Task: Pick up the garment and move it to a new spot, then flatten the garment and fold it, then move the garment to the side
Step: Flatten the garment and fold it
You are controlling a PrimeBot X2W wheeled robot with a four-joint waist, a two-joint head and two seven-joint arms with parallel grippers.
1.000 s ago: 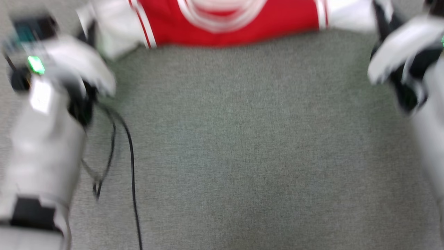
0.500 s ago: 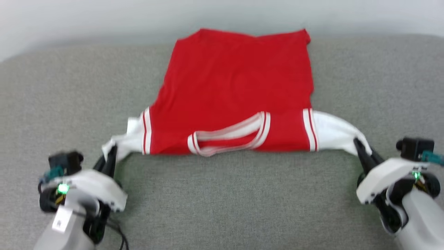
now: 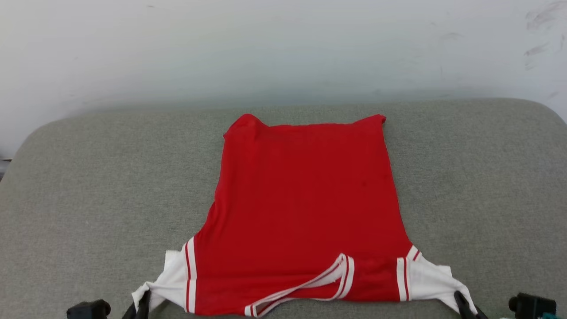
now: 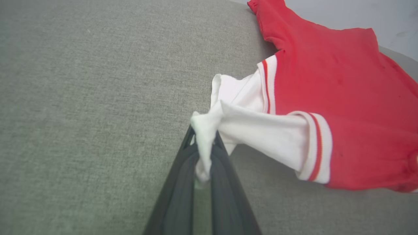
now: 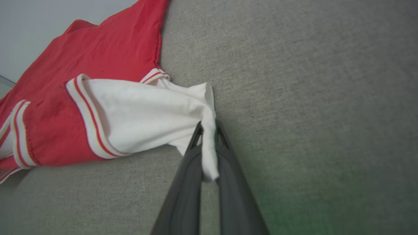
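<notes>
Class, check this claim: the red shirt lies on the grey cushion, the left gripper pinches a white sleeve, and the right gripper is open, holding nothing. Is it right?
No. The right gripper is shut on the red shirt's other white sleeve, as the right wrist view shows. The rest stands: the shirt lies on the grey cushion and the left gripper pinches a white sleeve.

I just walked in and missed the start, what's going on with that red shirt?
The robot has the garment spread on a grey cushioned surface, collar nearest it. Its left gripper is shut on the tip of one white sleeve and its right gripper on the tip of the other, holding both sleeves out sideways. The red body lies fairly flat, not yet folded.
</notes>
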